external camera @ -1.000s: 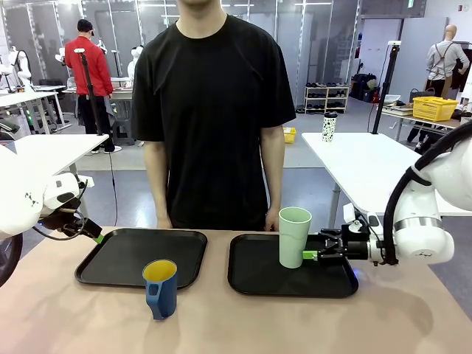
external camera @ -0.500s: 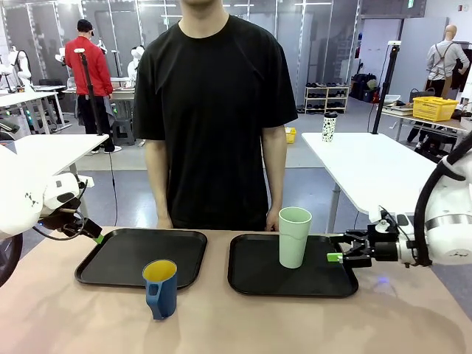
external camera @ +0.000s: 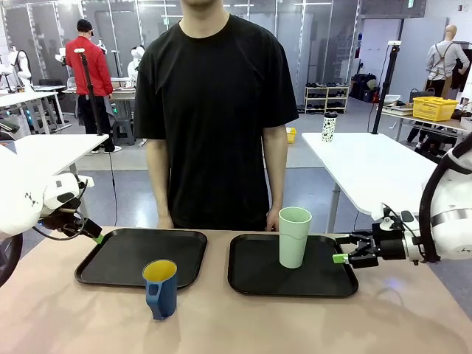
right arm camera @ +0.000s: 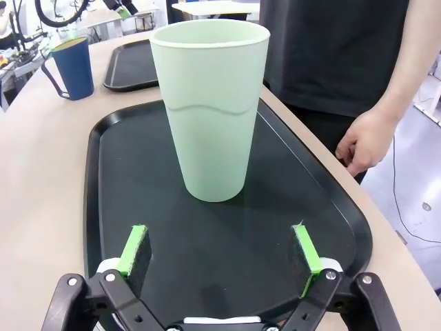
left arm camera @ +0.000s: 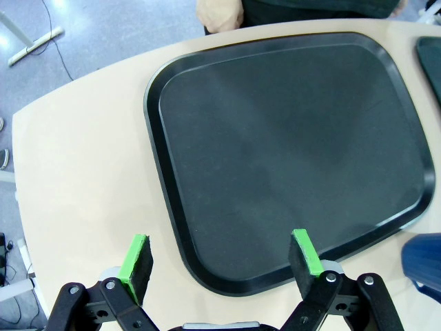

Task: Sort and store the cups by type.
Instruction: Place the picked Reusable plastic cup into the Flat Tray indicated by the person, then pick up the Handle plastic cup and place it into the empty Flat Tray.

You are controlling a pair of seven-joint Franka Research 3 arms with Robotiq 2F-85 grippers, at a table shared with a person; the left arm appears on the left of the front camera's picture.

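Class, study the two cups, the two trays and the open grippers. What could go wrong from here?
1. The mint tumbler, tall with a narrow base, stands upright on the right tray ahead of the open right gripper; a stray nudge could topple it.
2. The blue mug stands on the bare table beside the left tray, at its near rim; the left gripper, if it reaches for it, might catch that rim.
3. The person's hand hangs near the right tray, possibly in an arm's path.

No readable text.
No word, number or brand can be made out in any view; the dark marks on the white cup (external camera: 329, 127) on the far table look like spots, not letters, though too small to be sure.
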